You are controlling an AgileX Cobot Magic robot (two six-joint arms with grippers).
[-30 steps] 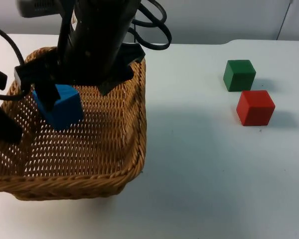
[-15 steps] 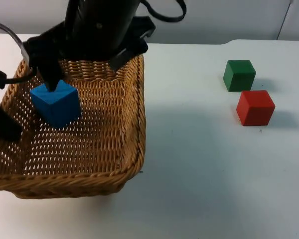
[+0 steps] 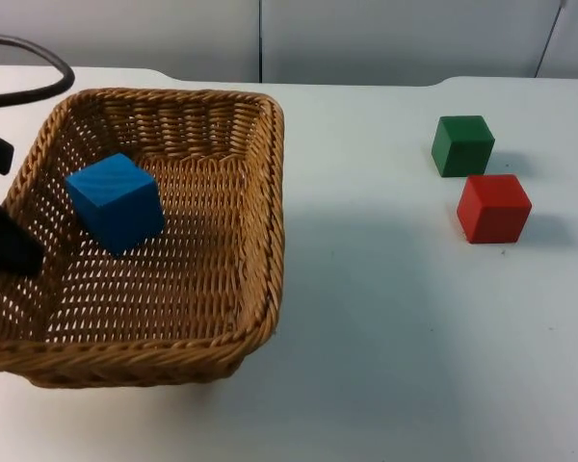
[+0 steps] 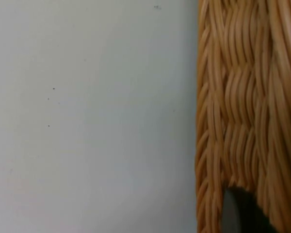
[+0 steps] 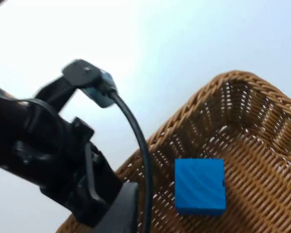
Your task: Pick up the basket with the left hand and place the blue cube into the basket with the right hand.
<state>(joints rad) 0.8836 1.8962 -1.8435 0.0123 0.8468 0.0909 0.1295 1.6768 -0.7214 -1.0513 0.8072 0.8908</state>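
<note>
Blue cube (image 3: 115,202) lies tilted inside the wicker basket (image 3: 260,241), toward its left wall (no finger touching it). Left gripper (image 3: 2,231) clamps the basket's left rim. Green cube (image 3: 462,144) and red cube (image 3: 493,208) sit close together, well apart from the basket.

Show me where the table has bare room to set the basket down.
Bare table lies between the basket and the green cube and red cube, and along the near edge. The left gripper crowds the basket's left rim.
</note>
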